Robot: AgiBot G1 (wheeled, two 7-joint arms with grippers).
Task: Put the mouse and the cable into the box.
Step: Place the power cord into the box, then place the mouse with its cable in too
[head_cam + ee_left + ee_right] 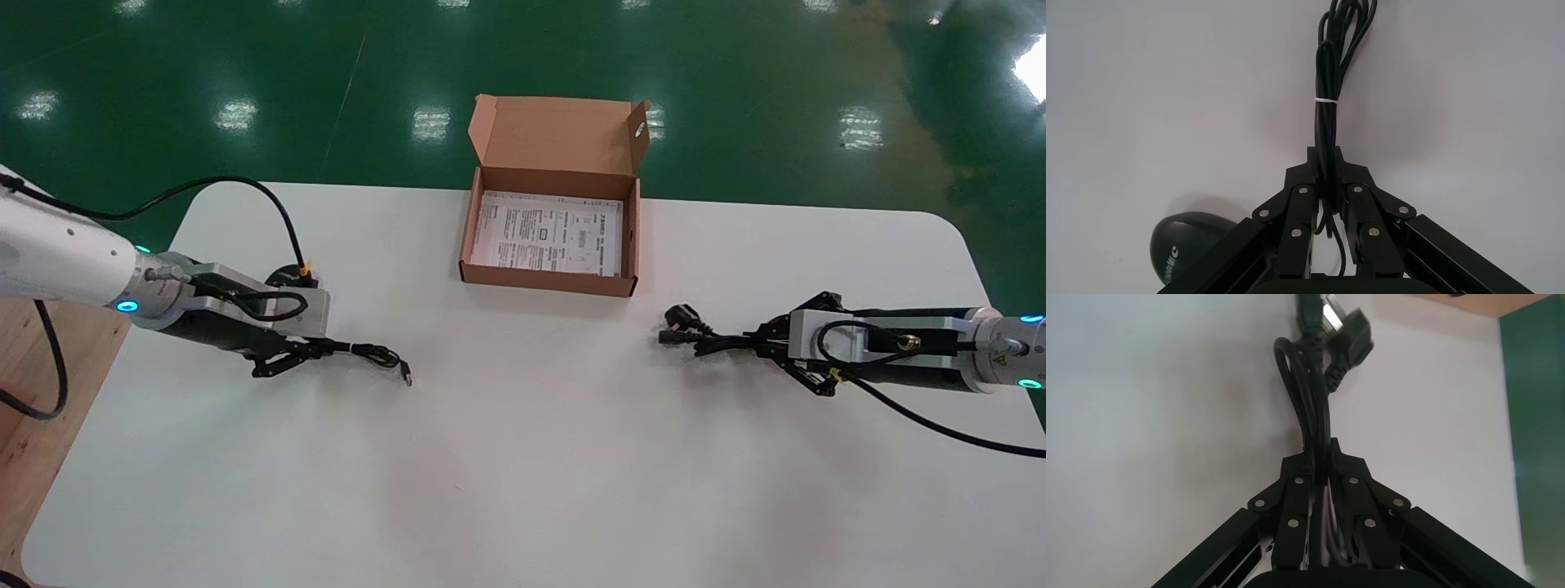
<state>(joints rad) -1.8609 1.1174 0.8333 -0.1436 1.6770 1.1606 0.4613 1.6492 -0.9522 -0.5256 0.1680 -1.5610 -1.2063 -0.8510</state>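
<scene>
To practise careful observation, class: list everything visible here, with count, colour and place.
Box: one, brown, open, far middle of the table.
Printed sheet: one, white, inside the box.
Mouse: one, black, on the table beside the left gripper.
Mouse cord: one, black, tied bundle, in the left gripper.
Power cable: one, black, in the right gripper.
Table: one, white.
Floor: green, beyond the table.
Left gripper: one, black, shut on the mouse cord.
Right gripper: one, black, shut on the power cable.
</scene>
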